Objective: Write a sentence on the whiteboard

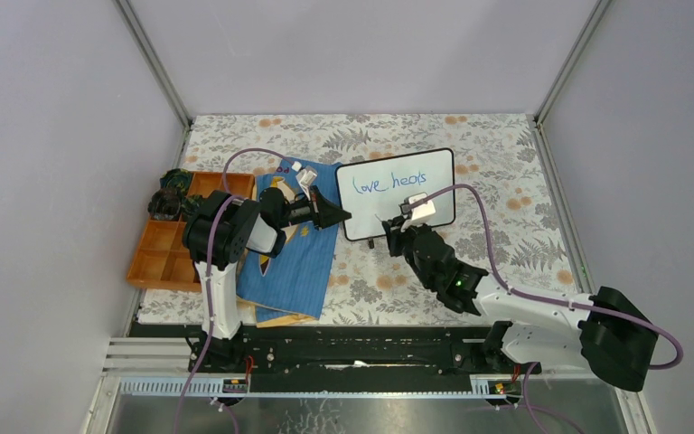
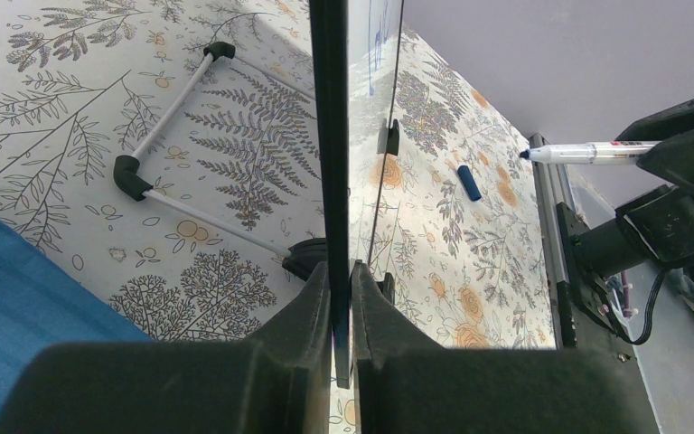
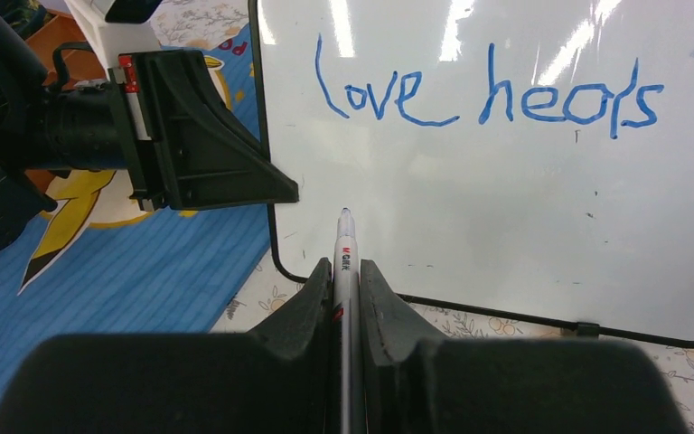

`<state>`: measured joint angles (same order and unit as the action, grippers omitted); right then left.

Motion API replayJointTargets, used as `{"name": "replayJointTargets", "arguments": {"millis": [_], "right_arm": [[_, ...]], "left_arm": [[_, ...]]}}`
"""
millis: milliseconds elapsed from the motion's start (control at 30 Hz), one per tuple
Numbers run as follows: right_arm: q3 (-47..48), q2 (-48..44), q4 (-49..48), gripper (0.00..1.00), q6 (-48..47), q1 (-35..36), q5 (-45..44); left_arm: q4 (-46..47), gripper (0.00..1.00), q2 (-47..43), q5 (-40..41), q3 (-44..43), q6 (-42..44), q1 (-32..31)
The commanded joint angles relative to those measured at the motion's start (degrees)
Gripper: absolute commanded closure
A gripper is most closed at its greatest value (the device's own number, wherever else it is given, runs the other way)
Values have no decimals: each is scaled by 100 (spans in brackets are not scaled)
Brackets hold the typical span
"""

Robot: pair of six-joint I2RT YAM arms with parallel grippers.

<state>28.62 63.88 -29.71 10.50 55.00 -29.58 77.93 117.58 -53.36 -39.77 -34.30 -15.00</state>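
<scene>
left gripper (image 2: 342, 298) pinches an edge of the whiteboard (image 3: 506, 226). right gripper (image 3: 346, 280) clamps a marker (image 3: 344, 249), tip pointing ahead at the board; the sentence (image 3: 488, 95) lies above, slightly right.

The whiteboard (image 3: 506, 226) runs past the right wrist view's edges.

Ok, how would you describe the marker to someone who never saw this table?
Find the whiteboard with blue writing on the floral table. Near its lower edge, the right gripper is shut on a thin white marker, tip toward the board. Its neighbour, the left gripper, holds no pen, only the board's edge.
</scene>
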Motion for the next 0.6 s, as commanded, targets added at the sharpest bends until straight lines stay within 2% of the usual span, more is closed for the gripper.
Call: {"name": "replayJointTargets", "arguments": {"millis": [0, 233, 367, 567], "right_arm": [[75, 141, -543, 100, -119, 77, -425], [144, 322, -609, 100, -118, 85, -340], [299, 487, -579, 100, -585, 493, -718], [244, 576, -494, 100, -173, 528, -869]], "left_arm": [[-929, 100, 217, 371, 89, 548, 6], [-937, 100, 217, 366, 86, 548, 9], [-951, 100, 223, 362, 78, 548, 7], [-955, 100, 217, 376, 91, 549, 6]]}}
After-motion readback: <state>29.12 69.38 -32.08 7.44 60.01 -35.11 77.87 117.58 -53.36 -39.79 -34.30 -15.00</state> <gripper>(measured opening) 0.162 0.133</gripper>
